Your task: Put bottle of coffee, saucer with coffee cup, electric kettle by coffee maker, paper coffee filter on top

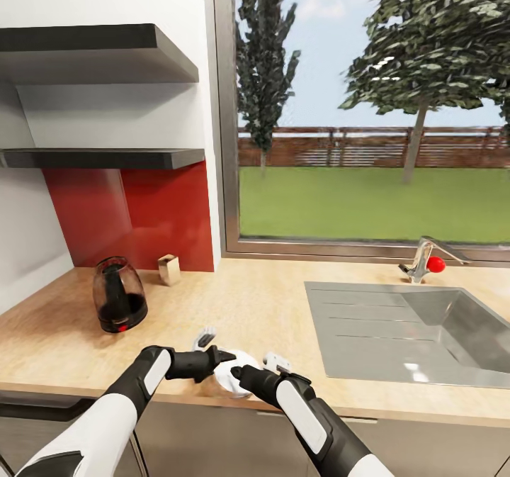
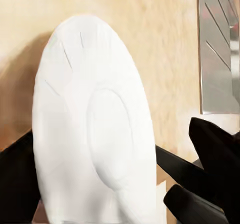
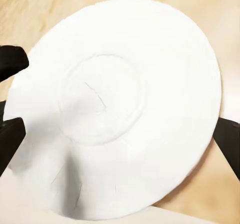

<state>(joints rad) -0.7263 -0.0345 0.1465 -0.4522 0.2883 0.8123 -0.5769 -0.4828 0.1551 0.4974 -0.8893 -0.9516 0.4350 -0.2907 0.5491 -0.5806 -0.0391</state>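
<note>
**Both end effectors at the saucer, near the table's front edge**

My left end effector [image 1: 218, 361] and my right end effector [image 1: 242, 373] meet at the saucer [image 1: 237, 372], which sits over the front edge of the table [image 1: 269, 307], well in front of the electric kettle [image 1: 119, 294]. In my right wrist view the saucer [image 3: 120, 109] fills most of the picture, tilted, its round centre ring facing the camera, with my dark fingers [image 3: 227, 141] at its rim on both sides, so my right end effector is open at the saucer. In my left wrist view the saucer [image 2: 95, 129] shows as a tall oval, steeply tilted; I cannot tell whether my left end effector is gripping it or only beside it.

The electric kettle stands on the table to the left of the saucer, its red spot facing me. A small tan box [image 1: 169, 269] stands behind and to the right of the kettle against the red wall panel [image 1: 134, 215]. The sink [image 1: 418, 335] lies well to the right of the saucer.
</note>
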